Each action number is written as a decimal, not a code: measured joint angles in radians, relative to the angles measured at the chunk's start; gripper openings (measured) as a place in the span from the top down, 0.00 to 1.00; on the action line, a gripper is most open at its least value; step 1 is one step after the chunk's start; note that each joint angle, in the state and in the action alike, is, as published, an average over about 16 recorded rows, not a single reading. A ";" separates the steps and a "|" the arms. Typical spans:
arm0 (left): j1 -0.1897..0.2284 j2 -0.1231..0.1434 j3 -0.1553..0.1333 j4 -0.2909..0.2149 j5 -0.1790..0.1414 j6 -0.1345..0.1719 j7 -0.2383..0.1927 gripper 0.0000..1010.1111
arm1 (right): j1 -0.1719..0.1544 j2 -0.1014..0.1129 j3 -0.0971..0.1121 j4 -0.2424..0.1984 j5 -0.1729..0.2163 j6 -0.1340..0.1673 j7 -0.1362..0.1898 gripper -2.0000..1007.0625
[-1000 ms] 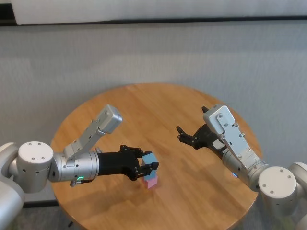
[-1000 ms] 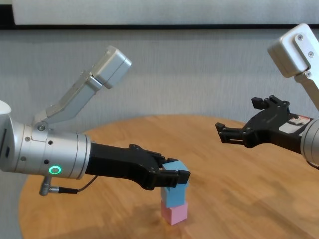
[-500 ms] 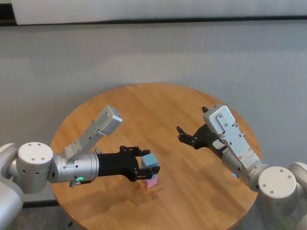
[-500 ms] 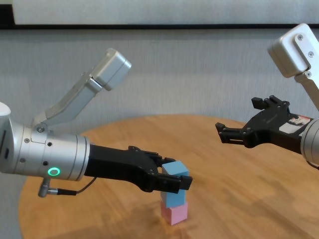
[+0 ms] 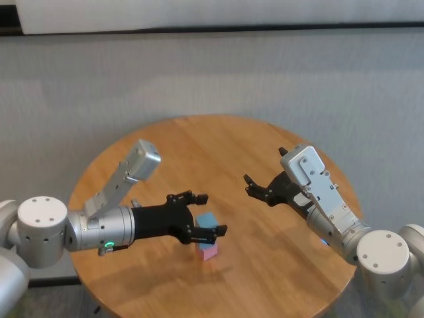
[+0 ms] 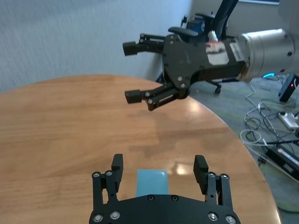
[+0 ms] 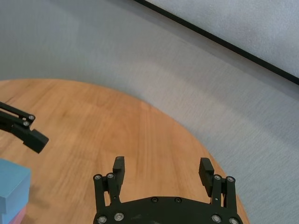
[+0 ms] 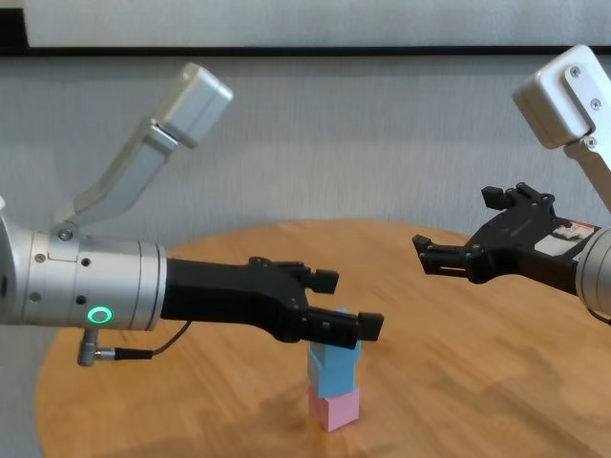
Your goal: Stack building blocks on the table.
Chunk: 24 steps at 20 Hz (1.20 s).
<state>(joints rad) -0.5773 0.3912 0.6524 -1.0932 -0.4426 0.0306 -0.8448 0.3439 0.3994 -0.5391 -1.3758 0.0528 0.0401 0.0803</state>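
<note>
We see two blue blocks (image 8: pixel 333 367) stacked on the pink block (image 8: pixel 333 409), centre-front of the table (image 5: pixel 218 152). Left gripper (image 5: pixel 202 213) hovers over them w/ jaws wide — touching nothing. Right gripper (image 5: pixel 257 187) is well apart, jaws wide.

An office or lab room; plain pale grey wall (image 5: pixel 212 73) across the upper half of the head view, with a dark horizontal strip (image 5: pixel 218 28) near the top; grey-green carpeted floor (image 6: pixel 261 121) at the right of the left wrist view, strewn with loose black cables (image 6: pixel 275 140) and a white power strip (image 6: pixel 289 119); a black swivel office chair (image 6: pixel 210 28) at upper right; round honey-coloured wooden plank table (image 5: pixel 218 146) in the middle
</note>
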 joint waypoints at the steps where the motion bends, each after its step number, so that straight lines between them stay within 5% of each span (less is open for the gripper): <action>1: 0.004 0.002 -0.005 -0.005 -0.010 -0.006 0.001 0.08 | 0.000 0.000 0.000 0.000 0.000 0.000 0.000 0.00; 8: 0.058 0.022 -0.062 -0.075 -0.077 -0.050 0.067 0.01 | 0.000 0.000 0.000 0.000 0.000 0.000 0.000 0.00; 14: 0.131 0.031 -0.134 -0.170 -0.109 -0.072 0.199 0.01 | 0.003 -0.004 -0.002 0.001 -0.008 -0.009 -0.003 0.00; 24: 0.228 0.000 -0.219 -0.280 -0.115 -0.053 0.387 0.01 | 0.027 -0.035 -0.024 0.023 -0.081 -0.081 -0.027 0.00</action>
<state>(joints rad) -0.3497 0.3910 0.4331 -1.3728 -0.5578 -0.0222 -0.4581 0.3706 0.3647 -0.5635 -1.3528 -0.0283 -0.0410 0.0530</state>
